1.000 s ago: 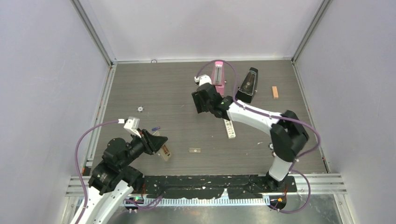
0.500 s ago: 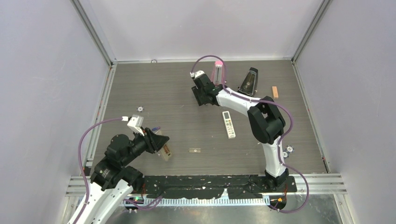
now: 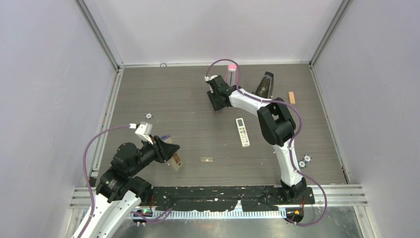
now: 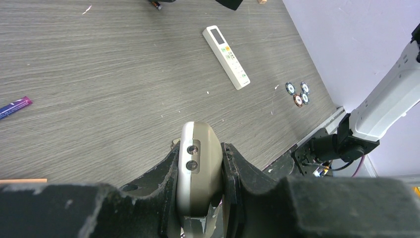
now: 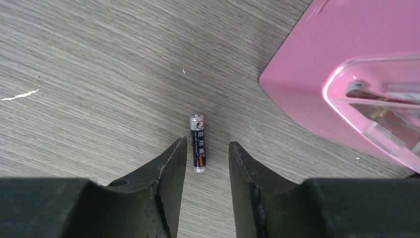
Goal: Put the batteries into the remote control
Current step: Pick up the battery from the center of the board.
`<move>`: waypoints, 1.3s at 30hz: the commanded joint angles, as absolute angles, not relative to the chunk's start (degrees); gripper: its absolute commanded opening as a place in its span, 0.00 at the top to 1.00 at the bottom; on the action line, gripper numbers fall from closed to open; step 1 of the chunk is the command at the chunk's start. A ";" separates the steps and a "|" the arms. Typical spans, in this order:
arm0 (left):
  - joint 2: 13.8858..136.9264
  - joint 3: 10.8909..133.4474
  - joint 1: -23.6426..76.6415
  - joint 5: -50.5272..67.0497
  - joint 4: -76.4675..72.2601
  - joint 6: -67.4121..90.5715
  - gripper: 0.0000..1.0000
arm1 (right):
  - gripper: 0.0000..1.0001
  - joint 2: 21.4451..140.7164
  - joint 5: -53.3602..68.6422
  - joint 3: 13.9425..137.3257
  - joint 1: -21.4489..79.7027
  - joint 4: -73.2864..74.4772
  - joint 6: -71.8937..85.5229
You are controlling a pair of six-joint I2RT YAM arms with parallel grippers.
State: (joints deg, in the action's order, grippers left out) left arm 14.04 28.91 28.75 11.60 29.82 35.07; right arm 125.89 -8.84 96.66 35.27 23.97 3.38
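Observation:
My left gripper [image 3: 168,148] is shut on the slim remote control [image 4: 200,153], grey-beige back showing, and holds it near the front left; it also shows in the top view [image 3: 175,161]. My right gripper [image 5: 205,148] is open and low over the table at the back centre [image 3: 216,101]. A dark battery [image 5: 198,143] lies flat on the table just ahead of its fingertips, nearer the left one and untouched. A bluish-purple battery [image 3: 165,136] lies by my left gripper and also shows in the left wrist view [image 4: 15,106].
A second white remote [image 3: 242,132] with a display and coloured buttons lies mid-table. A pink device [image 5: 346,74] sits just right of the right gripper. A black wedge [image 3: 263,87], orange block [image 3: 291,97], small discs [image 3: 303,159] and a clear piece [image 3: 206,159] lie around.
My right arm has folded and lowered its gripper next to the pink device, uncovering the rest of the second white remote. My left gripper has shifted slightly, still holding the remote.

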 commanded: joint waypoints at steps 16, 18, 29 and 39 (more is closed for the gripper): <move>13.62 28.97 28.56 11.82 28.11 34.45 1.00 | 0.94 128.89 -5.46 102.54 34.28 26.76 3.42; 13.47 29.08 28.56 11.81 28.23 34.60 1.00 | 0.95 127.13 -5.30 100.87 34.28 25.72 3.80; 12.20 28.08 28.56 13.63 24.51 42.52 1.00 | 0.95 98.15 -0.89 72.52 38.53 7.00 13.08; 7.57 24.37 28.53 19.07 17.52 51.13 1.00 | 0.95 65.95 -10.59 48.33 59.98 -4.06 26.33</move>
State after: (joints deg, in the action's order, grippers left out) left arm 9.78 26.24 28.75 15.53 25.06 46.46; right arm 74.04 -5.78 55.13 53.74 4.34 18.11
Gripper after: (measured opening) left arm 0.291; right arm 0.099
